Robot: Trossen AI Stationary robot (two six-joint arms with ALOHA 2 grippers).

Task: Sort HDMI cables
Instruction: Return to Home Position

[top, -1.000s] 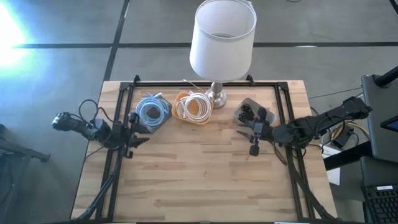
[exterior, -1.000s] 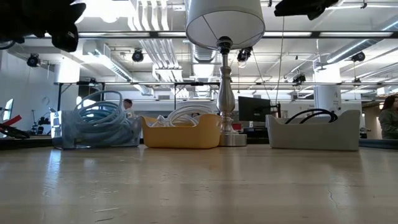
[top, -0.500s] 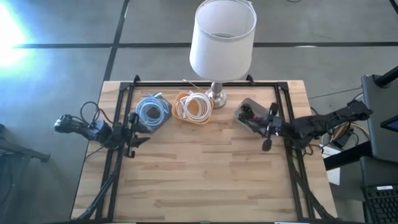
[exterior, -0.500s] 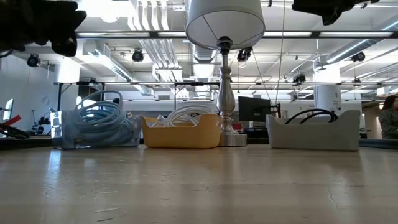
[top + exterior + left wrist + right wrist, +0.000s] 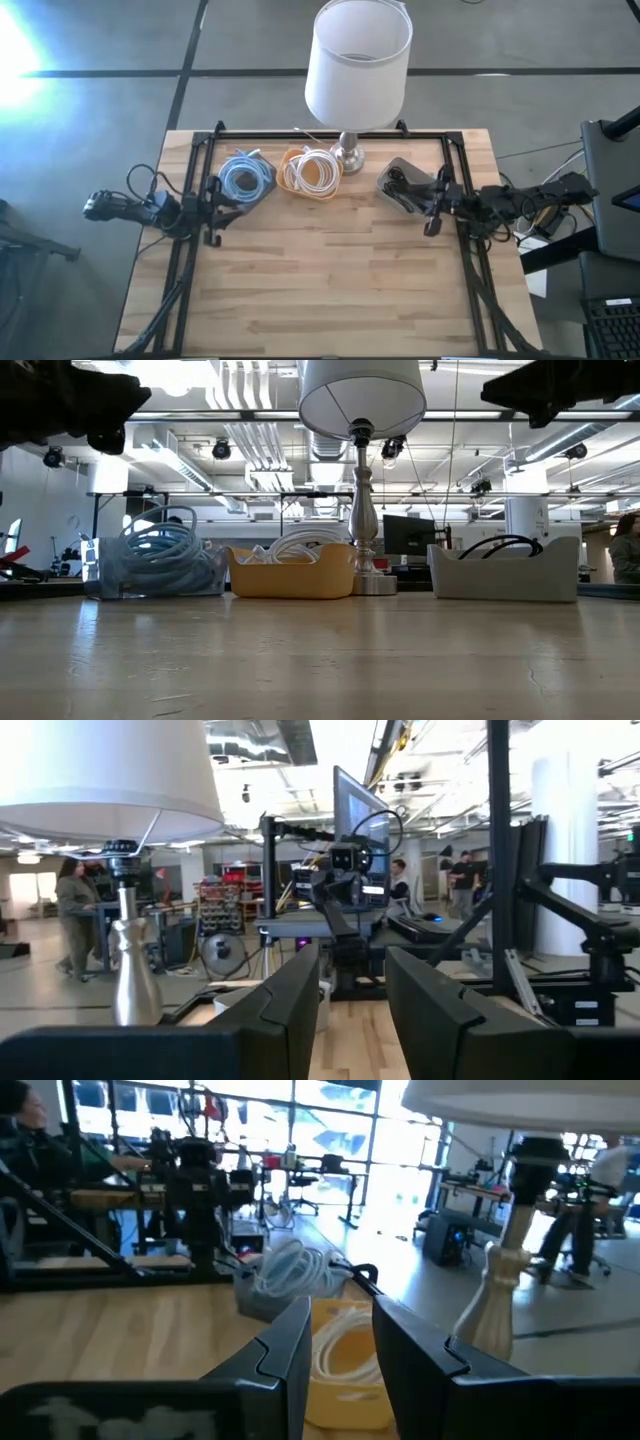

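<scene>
Wooden desk [image 5: 330, 285], sorting apparently complete: we see light blue cables [image 5: 243, 178] in the left bin [image 5: 160, 582], white cables [image 5: 312, 172] in the orange tray [image 5: 292, 578], and black cables [image 5: 397, 181] in the grey bin [image 5: 505, 575]. At the desk's sides, the left jaws and the right jaws stand apart, empty.

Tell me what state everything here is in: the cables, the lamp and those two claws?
Blue cables: coiled, in the left bin.
White cables: coiled, in the orange bin.
Black cables: in the gray bin, a loop above its rim.
Lamp: upright.
Left gripper: open, empty.
Right gripper: open, empty.
</scene>
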